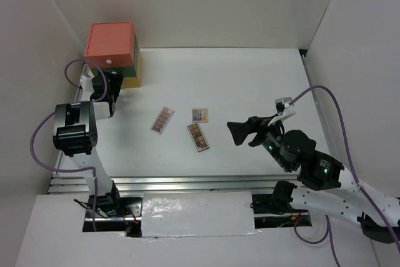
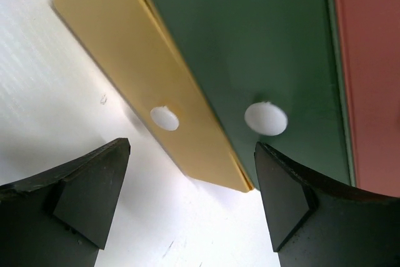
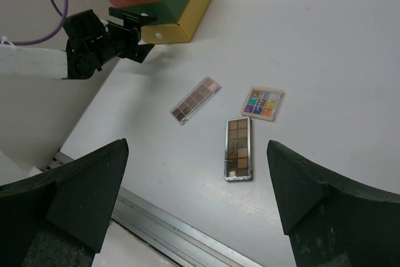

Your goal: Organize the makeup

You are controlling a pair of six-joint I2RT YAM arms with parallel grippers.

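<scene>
Black left gripper (image 2: pixel 190 152) wide, facing drawer box (image 2: pixel 250 48); right gripper (image 3: pixel 197 149) wide near brown palette (image 3: pixel 238 148).

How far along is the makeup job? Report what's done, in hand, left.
Done: nothing stowed; the pinkish palette, multicolour palette and brown palette all lie loose on the table. In hand: the left gripper, fingers open, faces the drawer box fronts, near the green drawer's knob; the right gripper hovers open, empty. Left: get all three into the drawers.
</scene>
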